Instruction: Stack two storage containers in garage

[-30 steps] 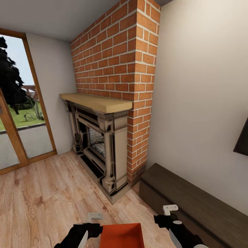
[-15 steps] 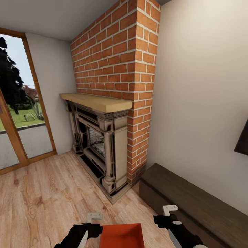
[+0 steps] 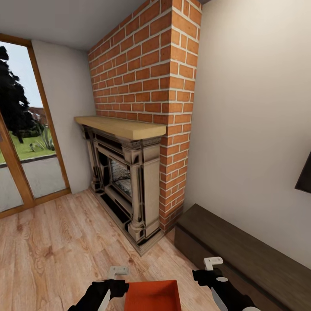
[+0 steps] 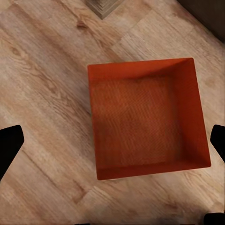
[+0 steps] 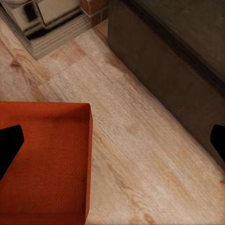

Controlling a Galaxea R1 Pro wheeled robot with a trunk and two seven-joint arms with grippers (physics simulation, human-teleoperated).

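1. Almost nothing has shifted since a second ago: both arms and the bin sit at the same spots in the head view, while the TV corner at the right edge and the brickwork have slid slightly, so the camera itself has turned a touch.
2. One orange-red storage container (image 3: pixel 152 295) sits on the light wood floor (image 3: pixel 56 242) of the living room, in front of the brick fireplace (image 3: pixel 129 181) and off its hearth.
3. From the left wrist camera the storage container (image 4: pixel 146 119) is seen from straight above, open and empty, its ribbed bottom visible.
4. The left gripper (image 3: pixel 115 281) hangs at the container's left edge; its two dark fingertips (image 4: pixel 8 140) stand wide apart, one on each side of the bin, touching nothing.
5. The right gripper (image 3: pixel 206 270) is on the far side of the container from the left one, between the bin and the long dark low cabinet (image 3: pixel 242 246) that runs from the fireplace's right flank along the wall.
6. Its fingers (image 5: pixel 9 140) are likewise spread wide (one tip over the container's wall (image 5: pixel 89 159), the other over the cabinet's (image 5: pixel 178 70) front), gripping nothing.
7. A glazed door (image 3: pixel 21 142) with a wooden frame stands left of the fireplace, and a TV's corner (image 3: pixel 304 175) shows to its right.
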